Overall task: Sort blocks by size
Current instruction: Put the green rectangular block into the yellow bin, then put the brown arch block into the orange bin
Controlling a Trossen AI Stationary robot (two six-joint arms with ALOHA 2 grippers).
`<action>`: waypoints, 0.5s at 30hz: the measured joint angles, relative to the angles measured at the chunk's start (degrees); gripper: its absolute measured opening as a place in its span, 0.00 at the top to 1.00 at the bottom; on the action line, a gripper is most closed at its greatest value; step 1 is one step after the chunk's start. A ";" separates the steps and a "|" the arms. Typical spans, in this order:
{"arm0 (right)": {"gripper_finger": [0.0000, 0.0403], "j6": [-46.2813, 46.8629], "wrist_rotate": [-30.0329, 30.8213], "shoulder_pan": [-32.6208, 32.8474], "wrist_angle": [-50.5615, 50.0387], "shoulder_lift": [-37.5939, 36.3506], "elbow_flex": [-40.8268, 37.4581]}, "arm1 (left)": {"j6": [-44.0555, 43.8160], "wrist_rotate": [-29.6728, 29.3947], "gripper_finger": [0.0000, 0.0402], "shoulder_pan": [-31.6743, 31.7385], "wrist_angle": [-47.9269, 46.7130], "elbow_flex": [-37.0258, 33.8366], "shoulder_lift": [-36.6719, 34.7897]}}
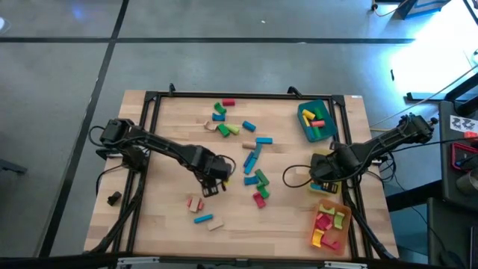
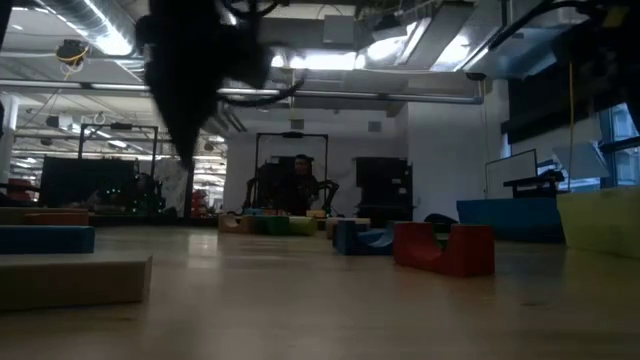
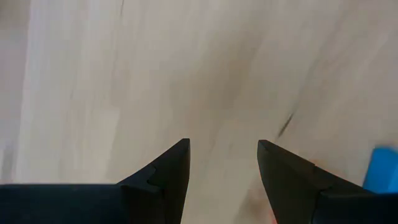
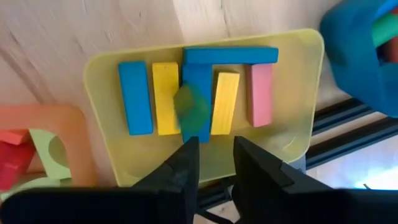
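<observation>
the room was a large workshop with a grey floor and long ceiling lights; in the low view a seated person (image 2: pixel 300 180) showed far back among dark racks. the tabletop (image 1: pixel 172 217) was pale wood planks with a black frame rail around it.

the blocks (image 1: pixel 250 161) lay scattered across the middle of the tabletop, with a smaller group nearer the front edge. three trays stood on the right side: a teal tray (image 1: pixel 317 122) near the back, a yellow tray (image 4: pixel 292 134) in the middle, and an orange tray (image 1: pixel 331 228) at the front, each with blocks inside. in the yellow tray blue, yellow and pink bars lay side by side, and a green block (image 4: pixel 193 107) was falling, blurred, towards them. a small dark lump (image 1: pixel 113 198) lay on the tabletop near its left edge.

the left gripper (image 3: pixel 222 163) hung low over bare wood near the middle of the tabletop, its fingers apart with nothing between them. the right gripper (image 4: pixel 216 152) hovered over the yellow tray, its fingers narrowly parted just beside the green block; they had just let go of it.

no writing could be read.
</observation>
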 joint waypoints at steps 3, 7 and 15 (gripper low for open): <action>0.75 0.02 1.00 0.00 0.47 0.00 -0.02 | -5.44 0.97 0.57 -1.40 -5.67 0.00 0.00; 0.74 0.03 2.69 0.00 1.84 0.00 -0.02 | -6.85 3.36 0.57 -4.20 -8.16 0.00 0.00; 0.74 -0.36 5.58 0.00 8.31 0.00 -0.04 | -20.98 7.47 0.57 -9.08 -6.09 0.00 0.00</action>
